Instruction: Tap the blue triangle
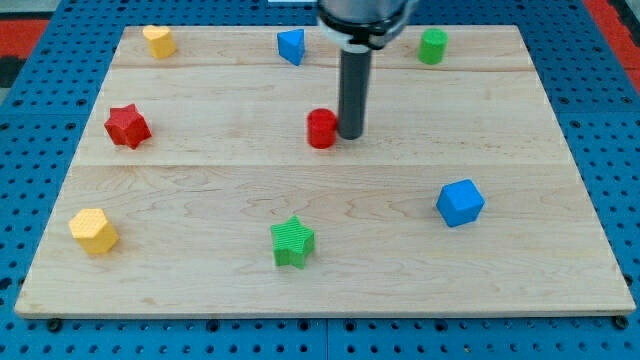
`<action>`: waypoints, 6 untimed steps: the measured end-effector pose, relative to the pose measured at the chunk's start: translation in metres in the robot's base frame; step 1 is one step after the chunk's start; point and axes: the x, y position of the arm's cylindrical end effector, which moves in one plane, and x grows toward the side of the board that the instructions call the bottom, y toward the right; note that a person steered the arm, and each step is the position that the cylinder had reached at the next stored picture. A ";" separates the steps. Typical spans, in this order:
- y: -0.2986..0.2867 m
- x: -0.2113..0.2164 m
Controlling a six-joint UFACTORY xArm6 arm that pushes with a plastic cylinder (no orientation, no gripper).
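The blue triangle [291, 45] sits near the view's top edge of the wooden board [200, 190], a little left of centre. My tip [351, 135] rests on the board at mid-height, right of and touching or almost touching a red cylinder [321, 128]. The tip is well below and slightly right of the blue triangle. The dark rod rises straight up from the tip to the arm at the view's top.
A yellow block [158, 41] at top left, a green cylinder [432, 46] at top right, a red star [127, 126] at left, a yellow hexagonal block [94, 231] at bottom left, a green star [292, 242] at bottom centre, a blue cube [460, 203] at right.
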 end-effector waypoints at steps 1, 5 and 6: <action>0.014 0.000; 0.071 -0.080; 0.045 -0.132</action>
